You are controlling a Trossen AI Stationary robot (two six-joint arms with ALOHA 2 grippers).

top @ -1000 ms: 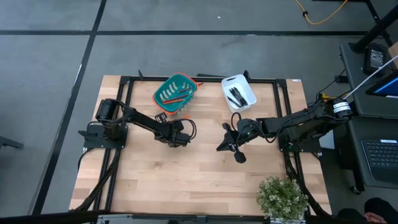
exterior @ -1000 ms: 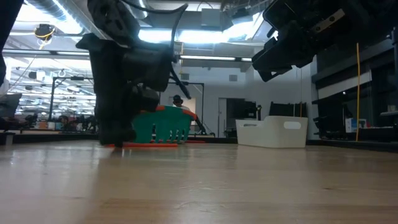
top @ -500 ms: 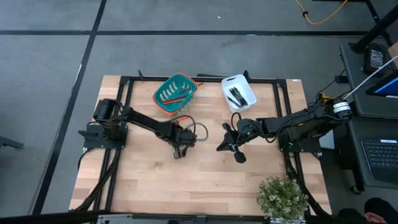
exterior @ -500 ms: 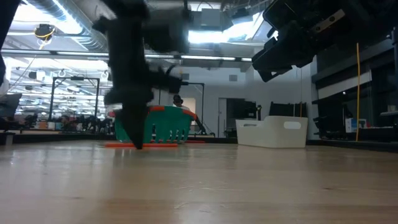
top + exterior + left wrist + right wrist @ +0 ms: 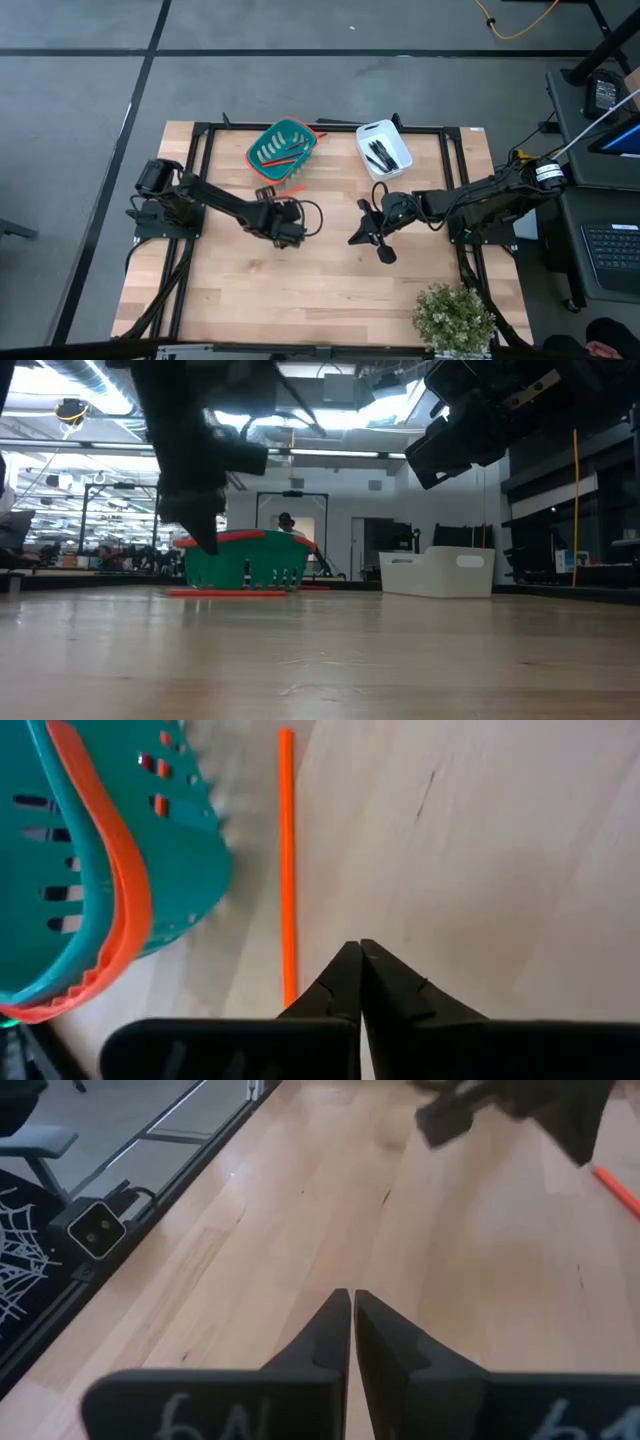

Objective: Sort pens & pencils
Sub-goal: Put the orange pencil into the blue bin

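Note:
The pencils (image 5: pixel 280 152) lie in a teal basket (image 5: pixel 300 133) with an orange rim at the table's far side. One orange pencil (image 5: pixel 286 870) lies flat on the table along the basket's near side. The pens (image 5: pixel 380 153) lie in a white bin (image 5: pixel 368 131) to the right of the basket. My left gripper (image 5: pixel 358 948) is shut with nothing in it and hangs above the table (image 5: pixel 208 543), just short of the loose pencil's near end. Right of the table's middle my right gripper (image 5: pixel 352 1295) is shut on nothing, held above the wood (image 5: pixel 354 238).
A potted plant (image 5: pixel 455 318) stands at the near right corner. A black frame (image 5: pixel 330 125) runs along the table's edges. Bare wood (image 5: pixel 300 290) fills the near half of the table.
My left gripper, shut throughout, has risen from the tabletop beside the loose orange pencil and now hangs clear above the wood. The pencil stays on the table by the basket.

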